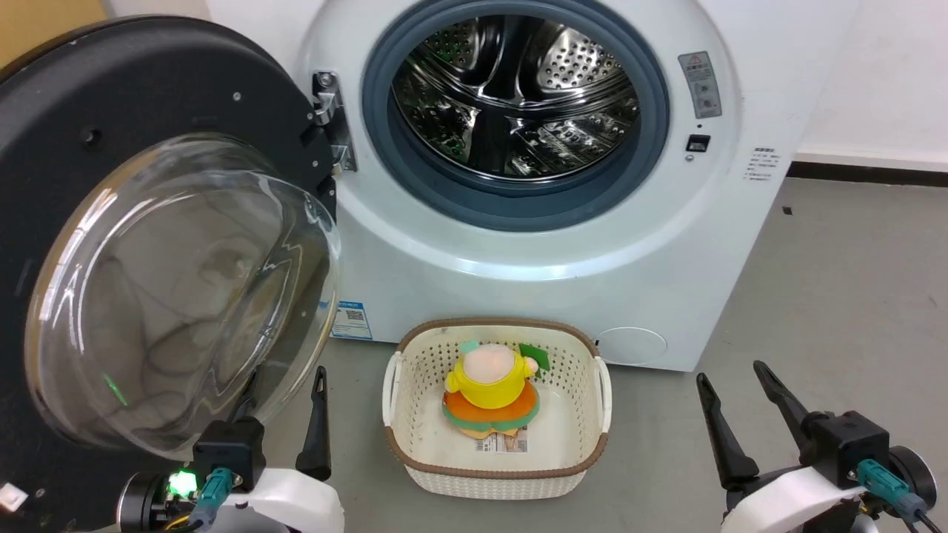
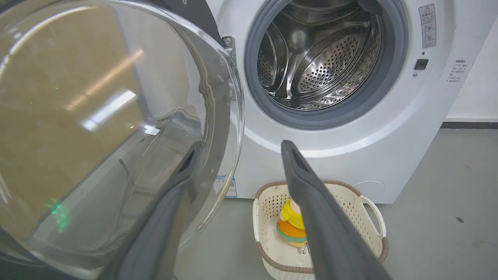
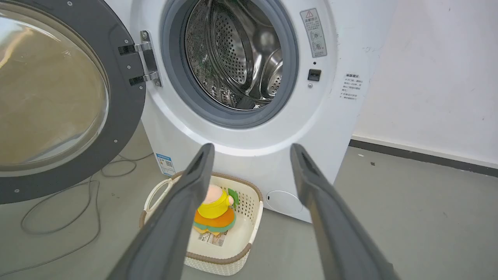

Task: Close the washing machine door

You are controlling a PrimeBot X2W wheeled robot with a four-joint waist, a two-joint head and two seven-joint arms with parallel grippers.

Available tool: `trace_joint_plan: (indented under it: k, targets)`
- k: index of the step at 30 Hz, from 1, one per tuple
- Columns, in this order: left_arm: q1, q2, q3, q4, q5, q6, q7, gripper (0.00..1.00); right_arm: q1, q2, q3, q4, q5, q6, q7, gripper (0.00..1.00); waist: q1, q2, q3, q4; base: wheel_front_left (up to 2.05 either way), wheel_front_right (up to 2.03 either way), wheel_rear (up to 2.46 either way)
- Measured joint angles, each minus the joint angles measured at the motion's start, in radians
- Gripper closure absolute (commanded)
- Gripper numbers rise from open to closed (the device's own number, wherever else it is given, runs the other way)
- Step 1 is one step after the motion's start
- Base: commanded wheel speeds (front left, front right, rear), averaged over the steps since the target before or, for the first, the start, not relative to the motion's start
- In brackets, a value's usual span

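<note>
The washing machine door (image 1: 178,289) stands swung wide open, out to the left of the washing machine (image 1: 518,274). It hangs from the metal hinge (image 1: 329,118) on the left edge of the machine's round opening. Its black rim and bulging clear glass bowl face you, well away from the opening.

The machine's opening is uncovered: you can look past the grey rubber gasket (image 1: 518,203) straight into the perforated steel drum (image 1: 518,96). A small blue label (image 1: 350,320) sits low on the machine's front, at its left corner.

Your left gripper (image 2: 241,144) is low in front of the machine's left side, right under the door's glass bowl. Its jaws are spread and hold nothing. One finger crosses the lower edge of the glass in the left wrist view, and you cannot tell from the pictures whether it touches. The other finger points up clear of the glass, toward the machine's front.

Your right gripper (image 1: 729,370) is out before the machine's right corner, over the grey floor (image 1: 815,296). Its jaws are also spread wide and empty.

On the floor just in front of the machine, below the opening, sits a cream perforated basket (image 1: 503,485) with a brown rim. In it stands a yellow and orange plush toy (image 1: 492,385). A thin cable (image 3: 58,229) lies looped on the floor left of the machine, beneath the open door.
</note>
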Motion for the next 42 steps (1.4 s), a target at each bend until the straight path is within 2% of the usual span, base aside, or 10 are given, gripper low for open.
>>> trace_joint_plan:
  k: [15,42]
  targets:
    - [0.004,0.000,-0.004,-0.008,-0.009,0.001,-0.029,0.00,0.009,-0.006,0.017,0.005,0.031,0.000,-0.027,0.00,0.0000,0.0000,-0.006,0.067,0.00,0.00,0.00]
    - [0.026,0.000,-0.014,-0.030,-0.018,0.010,-0.086,0.00,0.014,-0.012,0.061,0.012,0.083,0.000,-0.087,0.00,0.0000,0.0000,-0.016,0.230,0.00,0.00,0.00]
